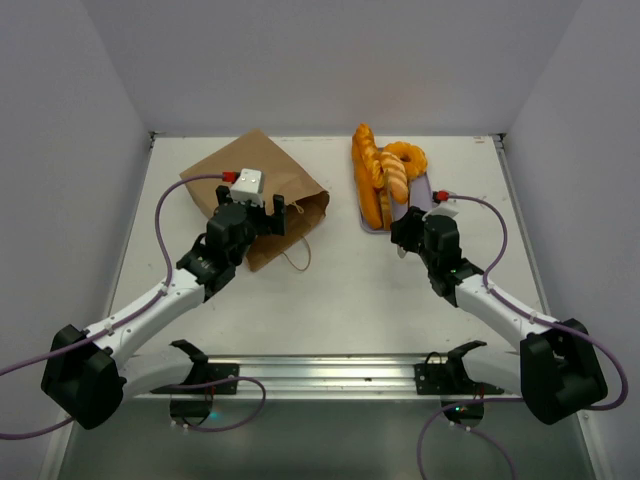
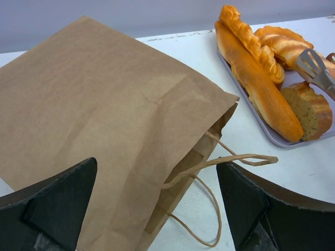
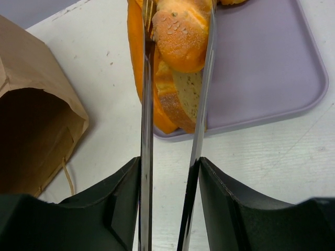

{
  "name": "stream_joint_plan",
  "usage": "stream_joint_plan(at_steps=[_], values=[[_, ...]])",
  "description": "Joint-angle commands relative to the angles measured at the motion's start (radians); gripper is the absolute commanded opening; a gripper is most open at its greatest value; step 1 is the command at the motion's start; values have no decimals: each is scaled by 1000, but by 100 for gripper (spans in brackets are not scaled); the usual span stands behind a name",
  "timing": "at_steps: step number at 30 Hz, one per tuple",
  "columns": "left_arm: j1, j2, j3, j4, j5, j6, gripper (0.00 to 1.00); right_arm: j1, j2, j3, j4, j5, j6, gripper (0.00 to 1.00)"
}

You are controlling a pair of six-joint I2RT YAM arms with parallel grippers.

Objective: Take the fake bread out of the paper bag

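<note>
Glossy fake bread (image 3: 180, 36) looks light, slippery: pinch mid-loaf; right fingers (image 3: 115, 209) clench metal tongs (image 3: 147, 130), left fingers (image 2: 52, 204) gape.

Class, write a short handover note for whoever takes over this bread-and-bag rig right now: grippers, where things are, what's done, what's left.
Left gripper: open, over the paper bag, holding nothing.
Right gripper: shut on the tongs, their arms either side of a bread piece.
Fake bread: piled on the lavender tray; none visible in the bag.
Done: bread looks out.
Left: release that piece; check the bag's dark interior.
</note>
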Motion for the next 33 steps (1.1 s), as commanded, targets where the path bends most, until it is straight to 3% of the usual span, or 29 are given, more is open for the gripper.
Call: stream_joint_plan(at_steps=[1,15,24,33], values=[[1,-27,48,22,10,3,99,-3,-28,50,14,-1,-15,52],[3,-71,53,-8,49,-9,100,-3,-30,69,-6,-3,-29,54],[1,-83,41,-2,56,-18,100,-2,-106,79,-42,-19,-40,40],[1,-106,25,1,55,-21,100,35,-180,55,-108,-145,-69,38]])
